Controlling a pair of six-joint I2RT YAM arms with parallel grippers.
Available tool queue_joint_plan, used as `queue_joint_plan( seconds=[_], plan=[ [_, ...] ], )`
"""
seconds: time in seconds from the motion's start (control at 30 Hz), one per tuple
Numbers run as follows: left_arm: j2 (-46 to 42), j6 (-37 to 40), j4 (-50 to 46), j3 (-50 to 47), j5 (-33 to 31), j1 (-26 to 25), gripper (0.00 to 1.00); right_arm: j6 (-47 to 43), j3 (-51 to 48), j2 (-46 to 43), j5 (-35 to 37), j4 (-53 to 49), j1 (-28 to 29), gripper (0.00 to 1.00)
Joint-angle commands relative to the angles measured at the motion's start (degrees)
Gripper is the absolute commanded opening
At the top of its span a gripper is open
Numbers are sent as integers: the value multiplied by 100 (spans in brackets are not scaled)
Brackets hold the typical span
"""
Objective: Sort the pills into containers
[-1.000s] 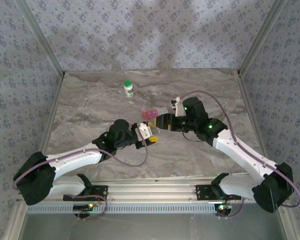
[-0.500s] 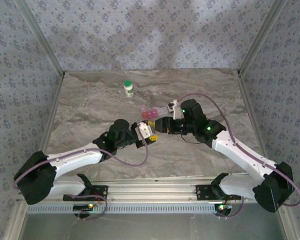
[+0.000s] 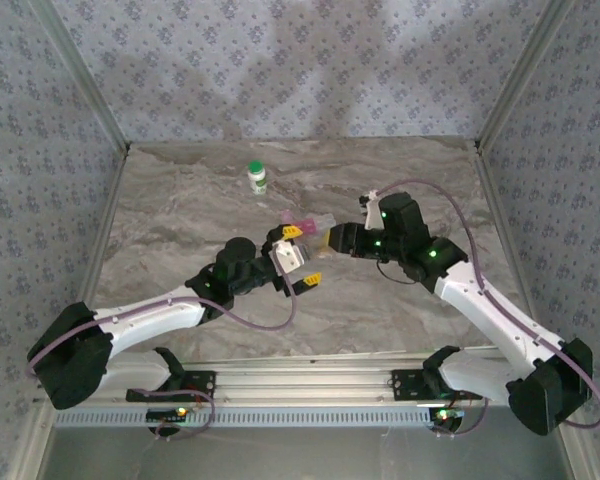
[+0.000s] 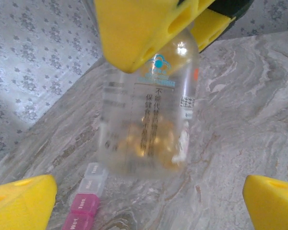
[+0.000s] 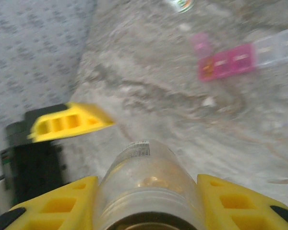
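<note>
A clear vial (image 4: 149, 110) with amber pills inside hangs above the table, and my right gripper (image 5: 146, 191) is shut on its neck. In the top view the right gripper (image 3: 332, 238) sits just right of centre. My left gripper (image 3: 301, 256) stands wide open facing the vial, with its yellow fingers (image 4: 19, 201) spread to either side and apart from the glass. The pink-and-clear strip pill case (image 3: 305, 222) lies on the table beneath and behind the vial, and its pink cells (image 4: 84, 208) show low in the left wrist view. The white bottle with green cap (image 3: 257, 177) stands at the back.
The marble table top (image 3: 180, 220) is walled by patterned panels at the back and on both sides. In the right wrist view the pill case (image 5: 240, 60) lies to the upper right, and one finger (image 5: 67, 122) of the left gripper sits at left.
The left gripper has opened wide and let go of the vial. The right gripper has closed on the vial and drawn it a little to the right.
</note>
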Motion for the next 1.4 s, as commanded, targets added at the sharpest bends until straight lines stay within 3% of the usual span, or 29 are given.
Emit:
queue_joint_plan(
  seconds=[0.0,0.2,0.33,0.47,0.57,0.83,0.97,1.1,1.17,1.37],
  plan=[
    [-167,-86,347,-144,-255,24,99,-920,420,189,1516,-553,-100,37],
    [-625,-416,531,-477,-1316,40,99,-2058,1174,1493,2924,-537,-488,38],
    [-1281,-1501,275,-657,-2775,136,99,-2466,2059,2645,2676,-624,-965,38],
    [-2093,-3302,-1264,-713,-3890,523,99,-2600,2833,3658,2315,-575,-1389,39],
    [-2458,-4054,-2000,-872,-3747,1004,99,-2693,3352,4299,2117,-547,-1588,42],
    [-2962,-4709,-2069,-1432,-3268,1714,99,-2799,4518,5669,2109,-849,-1778,48],
    [-3117,-4582,-1791,-1800,-2844,1766,99,-2868,4790,6004,2091,-875,-1788,50],
    [-3167,-4629,-1656,-1860,-2978,1788,99,-2852,5028,6263,2060,-969,-1789,54],
    [-3144,-4545,-1703,-1836,-2997,1788,99,-2835,5122,6366,2055,-1011,-1792,59],
    [-3073,-4516,-1741,-1801,-3076,1800,99,-2902,5205,6267,2030,-1119,-1780,84]
  ],
)
